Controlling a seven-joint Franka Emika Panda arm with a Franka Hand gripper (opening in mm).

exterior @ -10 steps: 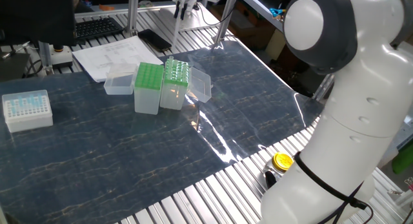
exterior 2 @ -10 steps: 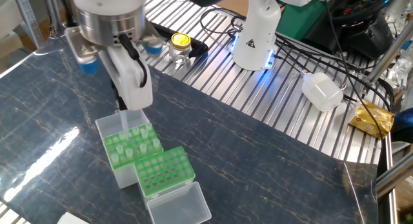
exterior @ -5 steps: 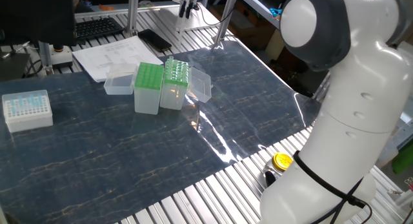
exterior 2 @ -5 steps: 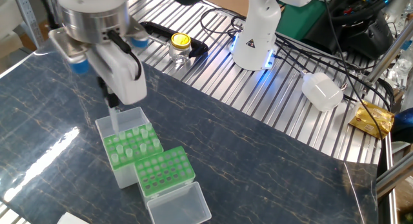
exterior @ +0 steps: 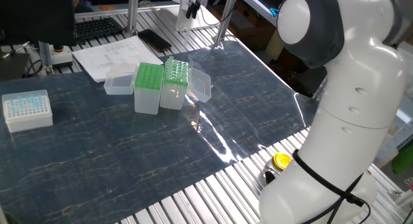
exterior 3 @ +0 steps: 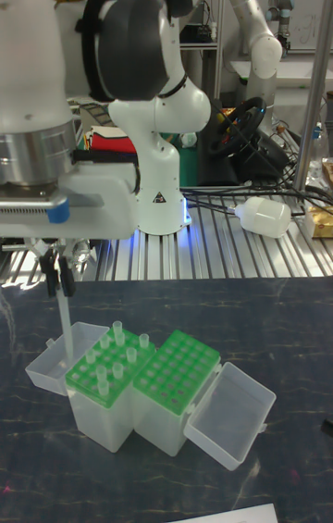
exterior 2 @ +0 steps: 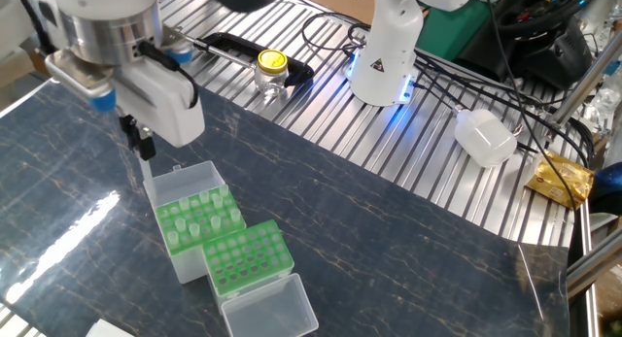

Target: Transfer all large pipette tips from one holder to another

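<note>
My gripper (exterior 3: 57,280) was pinching one large pipette tip (exterior 3: 64,319), which hung point down above the open lid (exterior 3: 48,366) of the fuller green rack (exterior 3: 104,373). The other large pipette tips (exterior 2: 202,216) stood in that rack; the second green rack (exterior 2: 249,258), touching it, looked empty. To do this well, I judged I should carry the tip upright, centre it over an empty hole in the second rack, and lower it straight. Since a second earlier, my gripper had drifted away from the racks.
</note>
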